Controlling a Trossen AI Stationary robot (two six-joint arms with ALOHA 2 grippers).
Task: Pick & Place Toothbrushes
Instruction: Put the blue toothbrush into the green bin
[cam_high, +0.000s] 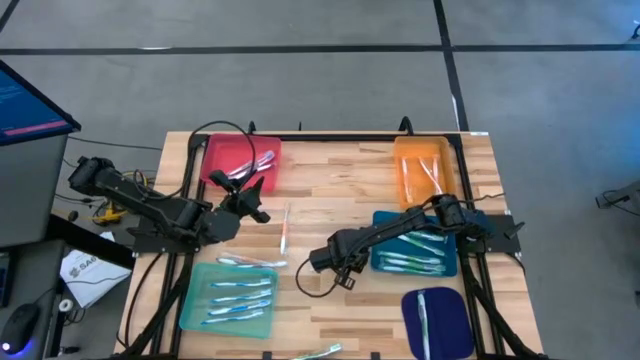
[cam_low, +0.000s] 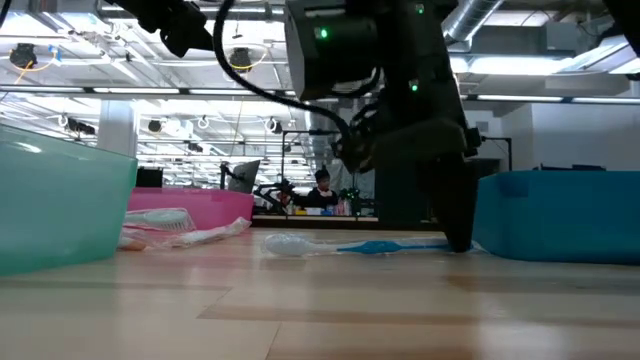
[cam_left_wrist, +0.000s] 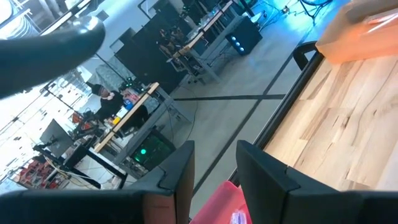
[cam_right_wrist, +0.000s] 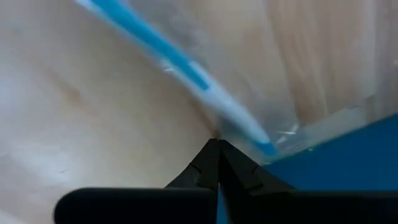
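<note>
A blue-handled toothbrush (cam_right_wrist: 186, 68) in a clear wrapper lies flat on the wood table, also seen in the low view (cam_low: 380, 247), beside the blue tray (cam_low: 560, 215). My right gripper (cam_right_wrist: 217, 144) is shut, pointing down, its tips on the table at the toothbrush's end by the tray; in the high view (cam_high: 325, 262) the arm hides this toothbrush. My left gripper (cam_high: 252, 200) is open and empty at the pink tray's (cam_high: 215, 150) near edge, above the table; its wrist view (cam_left_wrist: 214, 152) shows the gap. My right gripper comes from above, its shut fingertips (cam_right_wrist: 210, 155) down at the clear wrapper's edge (cam_right_wrist: 239, 138), beside the handle's end. Whether film is pinched between them or they only touch it, I cannot tell. The toothbrush lies flat on the table.
Toothbrushes lie in the pink, orange (cam_high: 410, 150), blue (cam_high: 390, 218), teal (cam_high: 195, 310) and dark blue (cam_high: 445, 320) trays. Loose wrapped ones lie mid-table (cam_high: 285, 228), by the teal tray (cam_high: 250, 262) and at the near edge (cam_high: 320, 351). A black cable (cam_high: 215, 130) loops over the pink tray.
</note>
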